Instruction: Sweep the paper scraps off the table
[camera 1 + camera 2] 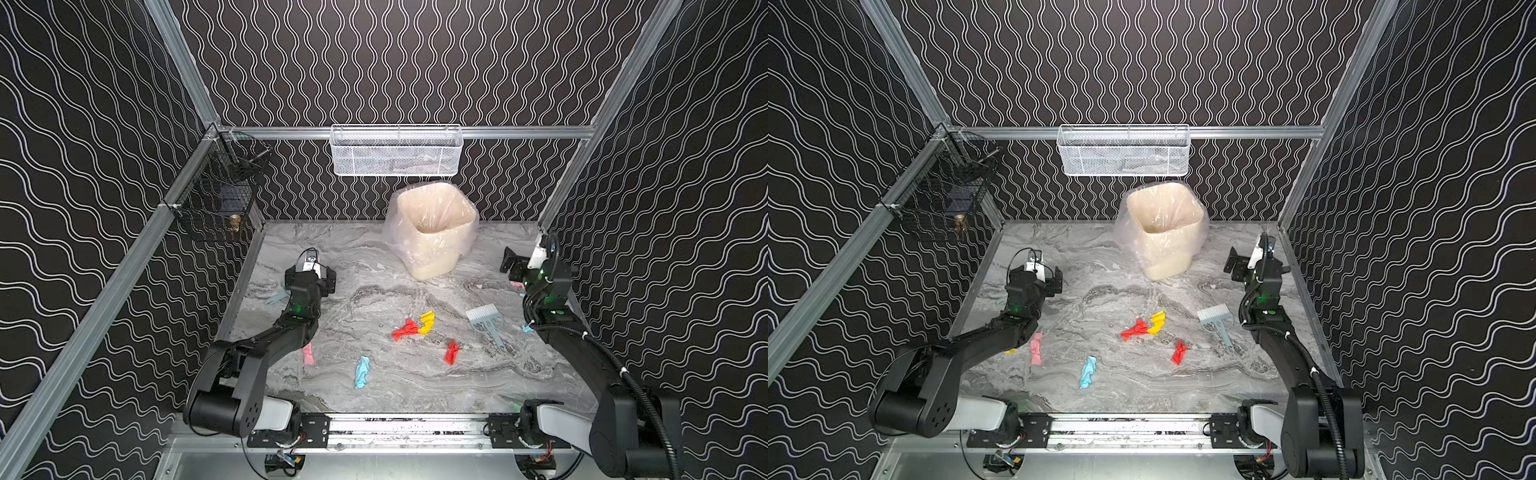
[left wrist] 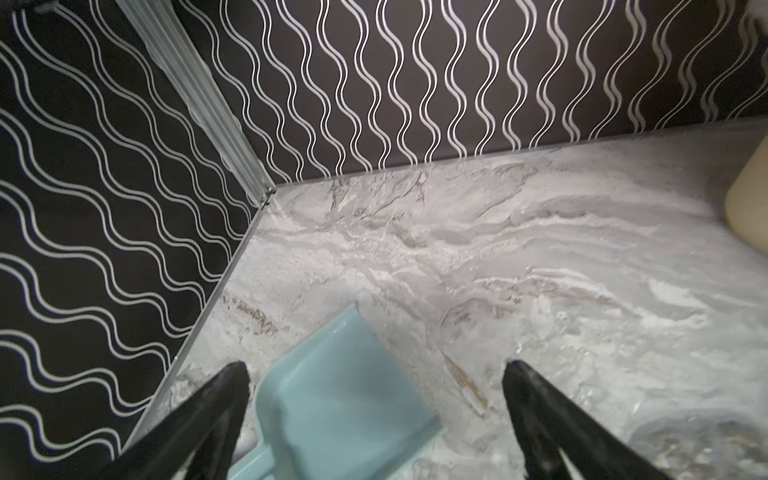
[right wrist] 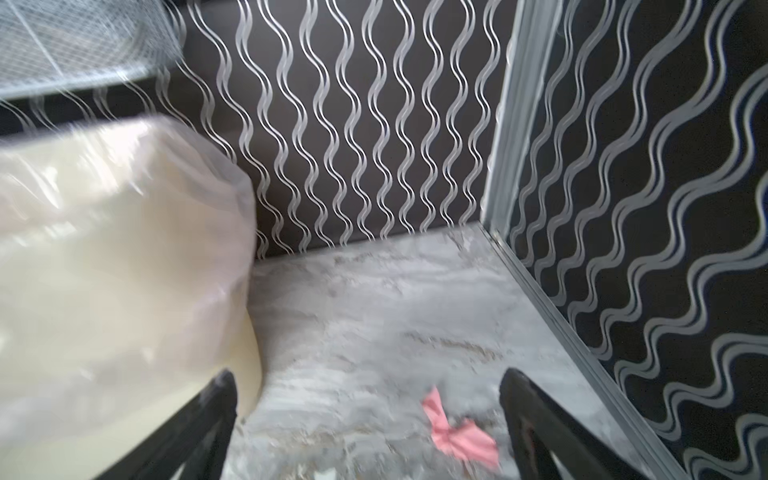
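Several paper scraps lie on the marble table (image 1: 399, 395). A red scrap (image 1: 406, 330) and a yellow scrap (image 1: 427, 322) touch near the middle. Another red scrap (image 1: 451, 352), a light blue scrap (image 1: 362, 372) and a pink scrap (image 1: 308, 354) lie nearer the front. My left gripper (image 2: 376, 365) is open above the table's left side, over the pale blue dustpan (image 2: 332, 395). My right gripper (image 3: 368, 376) is open at the far right. A pink scrap (image 3: 459, 436) lies on the table below its jaws.
A cream bin (image 1: 434, 228) lined with clear plastic stands at the back centre. The pale blue brush (image 1: 484, 318) lies right of the middle, beside my right arm. A white mesh basket (image 1: 397, 151) and a black wire basket (image 1: 220, 199) hang on the walls.
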You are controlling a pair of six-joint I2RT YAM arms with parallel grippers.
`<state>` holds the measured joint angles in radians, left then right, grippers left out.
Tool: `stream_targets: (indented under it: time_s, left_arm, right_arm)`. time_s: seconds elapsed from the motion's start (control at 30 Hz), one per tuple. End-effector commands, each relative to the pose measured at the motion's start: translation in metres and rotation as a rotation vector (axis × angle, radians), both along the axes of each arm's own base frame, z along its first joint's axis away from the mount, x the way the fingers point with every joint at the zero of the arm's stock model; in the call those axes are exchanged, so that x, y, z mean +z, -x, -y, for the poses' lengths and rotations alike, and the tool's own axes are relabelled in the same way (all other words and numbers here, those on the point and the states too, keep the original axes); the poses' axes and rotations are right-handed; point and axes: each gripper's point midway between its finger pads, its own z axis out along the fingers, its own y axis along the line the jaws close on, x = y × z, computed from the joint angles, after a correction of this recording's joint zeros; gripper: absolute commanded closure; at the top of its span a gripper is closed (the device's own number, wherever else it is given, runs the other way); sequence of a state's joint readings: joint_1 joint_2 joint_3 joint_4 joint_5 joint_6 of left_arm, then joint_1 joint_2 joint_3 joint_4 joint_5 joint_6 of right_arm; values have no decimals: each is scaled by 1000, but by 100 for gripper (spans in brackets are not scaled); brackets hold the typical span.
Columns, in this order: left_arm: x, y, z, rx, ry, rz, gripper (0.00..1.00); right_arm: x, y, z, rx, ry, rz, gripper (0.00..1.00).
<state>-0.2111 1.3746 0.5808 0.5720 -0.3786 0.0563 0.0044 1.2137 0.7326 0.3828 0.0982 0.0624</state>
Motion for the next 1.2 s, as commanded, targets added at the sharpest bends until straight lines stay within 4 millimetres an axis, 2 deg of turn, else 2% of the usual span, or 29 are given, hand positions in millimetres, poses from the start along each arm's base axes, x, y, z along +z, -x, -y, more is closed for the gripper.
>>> stream_targets:
  time_s: [0.0, 0.1, 0.13, 0.23, 0.43, 0.57, 0.73, 0.93, 1.17]
  left_arm:
    - [-9, 7, 9, -26, 79, -128, 1]
    - [-2, 10, 26, -90, 165, -186, 1]
    - [0, 11, 32, -119, 188, -205, 1]
    - [9, 14, 51, -208, 255, -234, 1]
    - [22, 24, 75, -331, 335, -254, 1]
    - [24, 29, 82, -371, 361, -260, 1]
    - [25, 36, 89, -413, 386, -273, 1]
    - [30, 40, 94, -444, 405, -275, 1]
    - [33, 45, 95, -453, 415, -267, 1]
  right_arm:
    - [7, -13, -21, 116, -43, -61, 0]
    - [28, -32, -40, 220, -90, -62, 0]
    - [43, -40, -47, 258, -106, -43, 0]
    - [61, -63, -66, 365, -157, -53, 0]
    - [71, -105, -97, 542, -242, -116, 0]
    - [57, -129, -110, 613, -294, -197, 1]
    - [34, -145, -127, 666, -324, -281, 3]
    - [20, -146, -152, 721, -317, -350, 3]
    - [3, -135, -179, 784, -289, -416, 3]
